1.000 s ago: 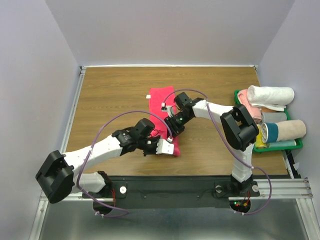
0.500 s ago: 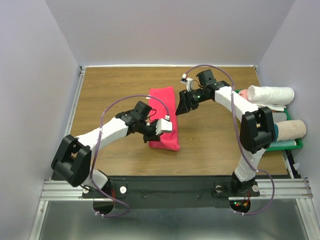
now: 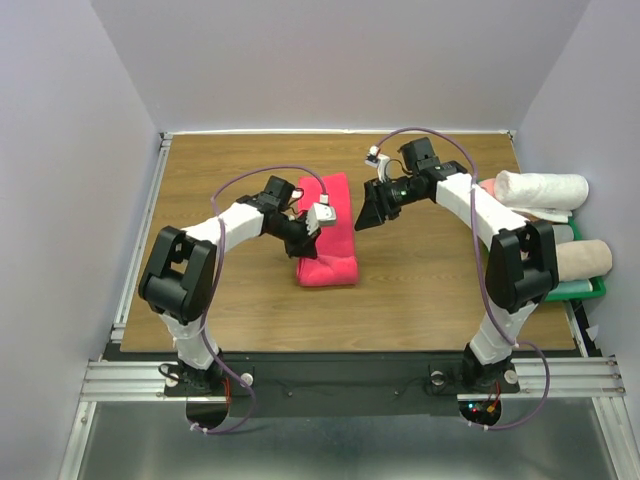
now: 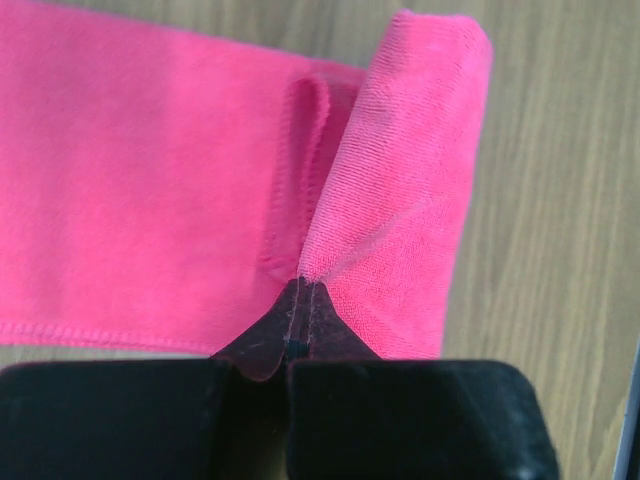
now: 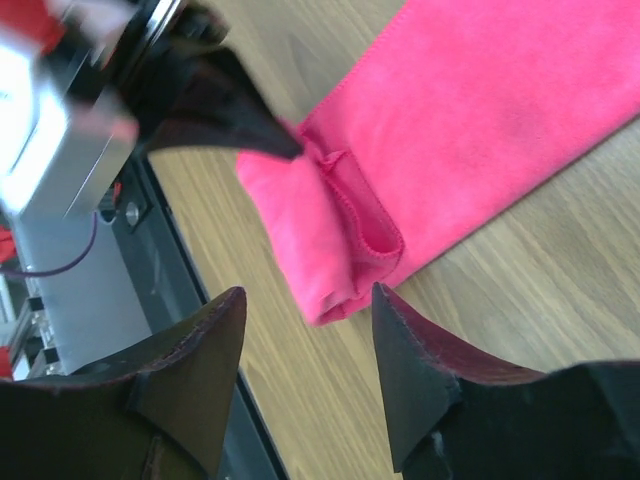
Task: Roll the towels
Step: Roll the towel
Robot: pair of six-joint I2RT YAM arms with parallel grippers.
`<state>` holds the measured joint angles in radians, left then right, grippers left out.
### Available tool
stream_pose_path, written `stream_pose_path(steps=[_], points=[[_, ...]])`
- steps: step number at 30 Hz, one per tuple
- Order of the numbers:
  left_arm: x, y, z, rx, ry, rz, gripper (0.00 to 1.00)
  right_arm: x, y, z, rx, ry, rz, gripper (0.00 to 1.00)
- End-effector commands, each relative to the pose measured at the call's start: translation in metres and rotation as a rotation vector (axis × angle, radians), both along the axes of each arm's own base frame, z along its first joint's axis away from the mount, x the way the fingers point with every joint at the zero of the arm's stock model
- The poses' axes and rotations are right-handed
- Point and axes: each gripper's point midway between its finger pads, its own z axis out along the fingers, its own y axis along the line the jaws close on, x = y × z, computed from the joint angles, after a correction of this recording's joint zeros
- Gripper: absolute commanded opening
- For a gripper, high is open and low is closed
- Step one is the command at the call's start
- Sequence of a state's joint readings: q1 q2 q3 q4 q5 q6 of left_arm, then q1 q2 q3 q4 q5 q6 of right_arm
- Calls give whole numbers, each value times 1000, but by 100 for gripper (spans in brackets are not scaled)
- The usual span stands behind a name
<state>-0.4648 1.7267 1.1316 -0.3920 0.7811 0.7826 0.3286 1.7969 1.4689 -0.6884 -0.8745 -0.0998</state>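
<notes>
A bright pinkish-red towel [image 3: 333, 205] lies lengthwise on the wooden table [image 3: 220, 180]. Its near end is turned over into a thick fold [image 3: 328, 268]. My left gripper [image 3: 303, 243] comes in from the left and is shut on that folded end. In the left wrist view its tips [image 4: 300, 287] pinch a ridge of the towel [image 4: 150, 180]. My right gripper [image 3: 368, 215] hangs just right of the towel, open and empty. Its own view looks down between its fingers [image 5: 200, 340] at the towel's folded end [image 5: 300, 230] and the left gripper [image 5: 215, 100].
A green basket [image 3: 560, 292] stands at the table's right edge and holds rolled towels, among them a white one [image 3: 542, 189] and a beige one [image 3: 582, 260]. Grey walls close in the table on three sides. A black rail [image 3: 350, 365] runs along the near edge.
My left gripper has carried the towel's near end away from the near edge, folding it over. My right gripper has left the towel, moved back and right, and opened.
</notes>
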Motion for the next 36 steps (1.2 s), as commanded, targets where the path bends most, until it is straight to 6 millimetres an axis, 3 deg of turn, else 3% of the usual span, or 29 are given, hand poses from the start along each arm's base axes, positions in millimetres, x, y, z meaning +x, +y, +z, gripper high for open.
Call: stream_pose_path(steps=[1,6,10,16,21,24,25,27,28,29,31,32,33,34,35,36], points=[[22,-5,15,-63,-12,29,0,-11,8,15,66,24,37,57],[28,-7,7,-63,-3,44,0,-15,20,8,125,129,63,53],[32,-8,-1,-60,8,63,0,-21,38,-9,124,220,67,48],[41,-9,-7,-55,-5,81,0,-27,50,-47,74,271,50,45],[45,-5,-14,-42,3,108,0,-31,51,-91,-14,287,41,43],[45,-3,-9,-43,-8,118,12,-30,46,-123,-82,303,22,39],[43,-1,-8,-37,-17,121,21,-30,45,-129,-96,308,18,38],[44,6,8,-30,-84,134,28,-29,43,-141,-123,311,12,38],[38,11,8,-15,-102,128,36,-29,42,-143,-133,309,9,38],[38,15,28,-29,-178,133,42,-28,41,-145,-141,298,10,38],[31,31,26,18,-240,159,57,-26,42,-147,-157,282,7,38],[28,33,44,10,-337,126,65,-25,42,-147,-160,277,7,38],[26,38,45,46,-384,125,70,-22,42,-148,-169,268,1,38],[15,43,35,81,-403,101,74,-22,43,-148,-177,262,1,38],[2,31,45,84,-483,37,75,-22,43,-150,-186,261,0,38],[3,33,44,124,-547,39,75,-22,43,-152,-195,256,-2,38]])
